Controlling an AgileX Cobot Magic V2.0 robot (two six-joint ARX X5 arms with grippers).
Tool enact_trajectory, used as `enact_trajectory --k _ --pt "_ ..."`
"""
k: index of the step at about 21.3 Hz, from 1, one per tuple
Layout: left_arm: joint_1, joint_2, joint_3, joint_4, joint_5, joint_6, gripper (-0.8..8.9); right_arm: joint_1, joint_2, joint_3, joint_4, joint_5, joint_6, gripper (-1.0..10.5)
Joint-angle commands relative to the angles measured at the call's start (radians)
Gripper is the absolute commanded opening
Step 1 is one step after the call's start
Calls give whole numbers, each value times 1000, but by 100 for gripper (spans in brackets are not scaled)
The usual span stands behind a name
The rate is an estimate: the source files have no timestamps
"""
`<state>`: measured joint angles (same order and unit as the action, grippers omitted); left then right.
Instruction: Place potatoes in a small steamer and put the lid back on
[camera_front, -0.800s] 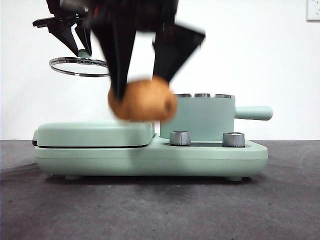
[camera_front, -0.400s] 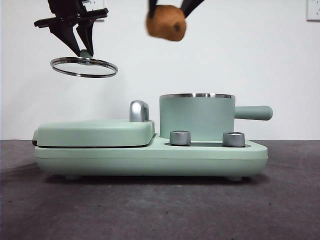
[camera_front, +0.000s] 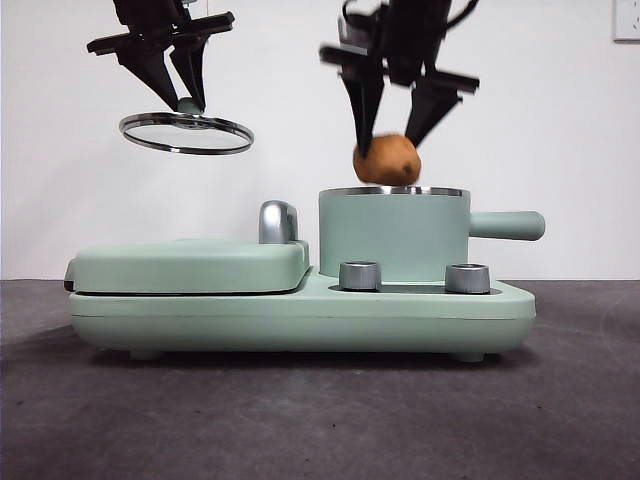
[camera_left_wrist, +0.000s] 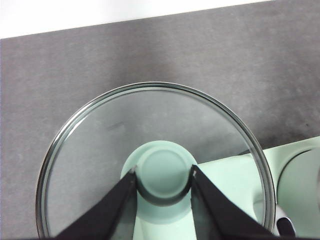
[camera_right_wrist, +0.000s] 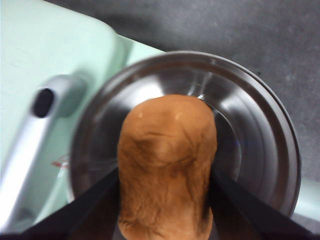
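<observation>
My right gripper (camera_front: 393, 152) is shut on the orange-brown potato (camera_front: 386, 161) and holds it just above the open rim of the mint-green small steamer (camera_front: 394, 233). In the right wrist view the potato (camera_right_wrist: 166, 160) hangs over the steamer's steel inside (camera_right_wrist: 250, 145). My left gripper (camera_front: 186, 100) is shut on the green knob of the glass lid (camera_front: 186, 133) and holds it high at the left, over the flat griddle cover. The left wrist view shows the jaws clamped on the knob (camera_left_wrist: 162, 172), with the lid (camera_left_wrist: 100, 145) level below them.
The steamer stands on a mint-green appliance base (camera_front: 300, 315) with two steel dials (camera_front: 360, 276). A flat green griddle cover (camera_front: 190, 265) with a steel handle (camera_front: 278, 222) takes the base's left half. The steamer's side handle (camera_front: 507, 225) points right. Dark table (camera_front: 320, 420) lies in front.
My right gripper carried the potato up from in front of the appliance, then right and down to just above the steamer's rim. The left gripper drifted slightly right with the lid.
</observation>
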<state>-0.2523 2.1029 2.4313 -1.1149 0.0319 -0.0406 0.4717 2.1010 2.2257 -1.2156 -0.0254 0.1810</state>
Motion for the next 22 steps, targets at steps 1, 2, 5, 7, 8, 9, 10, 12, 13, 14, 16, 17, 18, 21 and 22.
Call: enact_trajectory --k 1,2,5,7,8,9,10,12,13,14,16,17,18,21,22 --pt "-11 -4 26 30 2 3 6 -5 39 34 4 -1 -26 214" --pt "-14 -4 26 30 2 3 6 -9 50 34 2 -2 -26 215" --pt "-20 -4 26 30 2 3 6 -14 75 34 -12 -4 -27 215" --pt "-23 -4 26 30 2 3 6 -14 84 34 -11 -4 -32 215" --pt "-24 -4 26 29 2 3 6 -14 93 34 -9 -4 -34 215" --pt "-25 -4 26 29 2 3 6 -14 98 34 -12 -4 -34 215" --pt "-26 -4 26 29 2 3 6 -17 106 34 -12 -4 -33 218" --pt "-30 -4 26 27 2 3 6 -18 119 34 -23 -5 -33 243" --pt "-32 -4 26 24 2 3 6 -18 123 34 -26 -7 -32 259" --pt "-37 -4 26 20 2 3 6 -18 126 34 -28 -17 -32 283" --pt "-43 -4 26 14 2 3 6 -18 128 34 -31 -32 -32 326" --pt "-45 -4 26 14 2 3 6 -18 128 34 -31 -31 -32 361" --pt "-47 -4 26 14 2 3 6 -18 128 34 -31 -31 -32 386" --pt "-47 -4 25 14 2 3 6 -18 117 34 -51 -30 -32 392" --pt "-47 -4 24 14 2 3 6 -18 102 35 -60 -29 -32 392"
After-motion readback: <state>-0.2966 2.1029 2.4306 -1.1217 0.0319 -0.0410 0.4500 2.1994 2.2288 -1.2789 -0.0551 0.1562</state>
